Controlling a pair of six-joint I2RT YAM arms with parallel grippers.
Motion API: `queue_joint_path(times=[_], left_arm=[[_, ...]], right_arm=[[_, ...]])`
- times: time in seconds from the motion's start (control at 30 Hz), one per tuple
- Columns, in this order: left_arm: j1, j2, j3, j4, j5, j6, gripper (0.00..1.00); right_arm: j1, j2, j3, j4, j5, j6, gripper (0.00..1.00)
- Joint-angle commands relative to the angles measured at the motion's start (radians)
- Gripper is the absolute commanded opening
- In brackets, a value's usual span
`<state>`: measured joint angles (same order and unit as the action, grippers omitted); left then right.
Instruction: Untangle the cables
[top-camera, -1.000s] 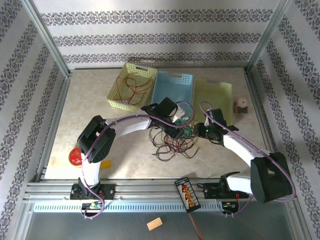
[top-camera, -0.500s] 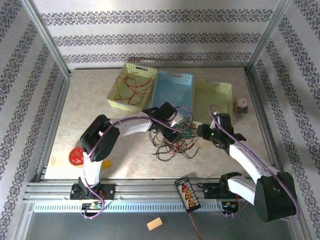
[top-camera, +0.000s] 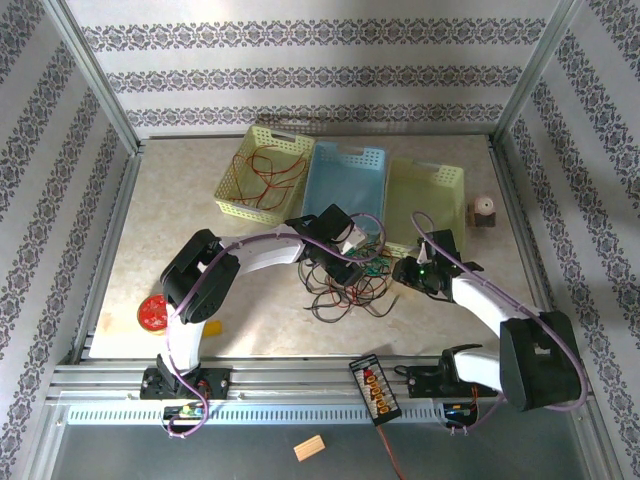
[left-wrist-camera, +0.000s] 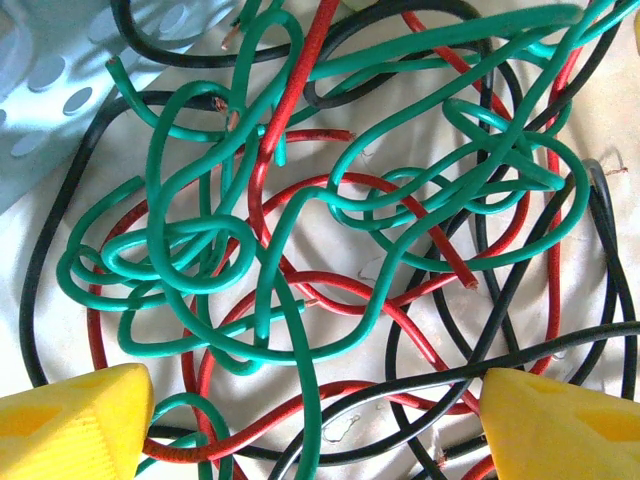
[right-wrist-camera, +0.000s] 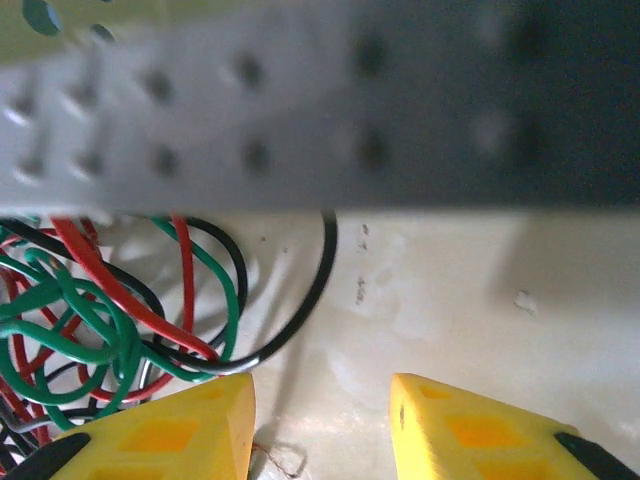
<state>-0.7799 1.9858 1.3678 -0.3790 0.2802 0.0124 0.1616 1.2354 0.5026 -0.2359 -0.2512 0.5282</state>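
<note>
The left gripper (left-wrist-camera: 315, 430) is wide open and holds nothing. The tangled red, green and black cables (left-wrist-camera: 300, 250) lie just under it, between its fingers and in front of them. The right gripper (right-wrist-camera: 320, 420) is partly open and empty. The cables are at its left side, and a basket wall (right-wrist-camera: 250, 120) is close ahead.

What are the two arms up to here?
Both arms are at a tangle of red, green and black cables on the table. The left gripper hovers open over the knot, holding nothing. The right gripper is open at the tangle's right edge, bare table between its fingers. Some red cable lies in the yellow basket.
</note>
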Motion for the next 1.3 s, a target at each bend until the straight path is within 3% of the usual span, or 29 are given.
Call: queue_joint_path(times=[0.0, 0.3, 0.73, 1.27], left_arm=[[-0.019, 0.013, 0.005, -0.014, 0.001, 0.01, 0.84], [-0.021, 0.013, -0.007, -0.014, 0.003, 0.006, 0.82], [-0.021, 0.011, -0.015, -0.014, 0.002, 0.001, 0.79], [-0.021, 0.013, -0.014, -0.021, 0.009, 0.004, 0.78]], right_arm=[[0.014, 0.024, 0.041, 0.017, -0.017, -0.019, 0.4], [0.062, 0.036, 0.08, 0.023, 0.026, -0.048, 0.39], [0.086, -0.078, 0.063, 0.005, 0.182, -0.029, 0.32], [0.087, 0.048, 0.113, 0.076, 0.04, -0.06, 0.29]])
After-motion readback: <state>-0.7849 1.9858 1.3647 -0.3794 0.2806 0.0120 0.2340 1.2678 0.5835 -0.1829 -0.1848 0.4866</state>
